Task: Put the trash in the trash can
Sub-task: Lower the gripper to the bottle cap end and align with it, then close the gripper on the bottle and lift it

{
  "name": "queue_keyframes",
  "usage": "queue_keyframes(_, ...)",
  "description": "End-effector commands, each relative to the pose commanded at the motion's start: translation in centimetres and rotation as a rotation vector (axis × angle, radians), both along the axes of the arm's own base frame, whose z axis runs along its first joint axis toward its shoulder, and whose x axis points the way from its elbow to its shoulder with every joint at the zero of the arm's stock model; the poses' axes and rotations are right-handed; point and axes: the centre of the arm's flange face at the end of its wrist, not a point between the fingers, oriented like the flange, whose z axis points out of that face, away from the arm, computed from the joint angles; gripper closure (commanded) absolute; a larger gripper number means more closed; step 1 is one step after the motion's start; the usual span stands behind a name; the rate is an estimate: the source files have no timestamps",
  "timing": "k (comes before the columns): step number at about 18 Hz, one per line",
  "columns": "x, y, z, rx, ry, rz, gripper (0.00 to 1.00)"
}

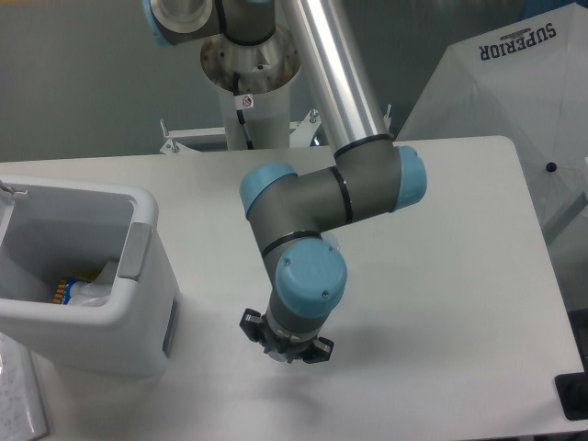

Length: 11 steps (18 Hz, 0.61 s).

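Clear plastic peeks out (333, 246) just behind the arm's grey elbow, near the middle of the table (459, 276). It is probably the crushed bottle, but most of it is hidden. It should be light, thin and crinkly, and a bit slippery, so I would pinch it across the flat squashed middle. The trash can (138, 303) is white and sits far left, with a whitish wrapper (92, 289) already inside. The gripper (287, 342) points down, and I cannot tell how its jaws stand.
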Motion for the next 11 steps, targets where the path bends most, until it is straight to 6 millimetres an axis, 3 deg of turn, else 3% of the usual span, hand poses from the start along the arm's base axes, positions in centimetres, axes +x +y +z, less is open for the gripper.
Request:
queue_keyframes(6,-2.0,-1.5,10.3,0.290,0.012,0.026,1.00)
queue_keyframes(11,-0.3,-2.4,18.4,0.554,0.062,-0.020,1.00)
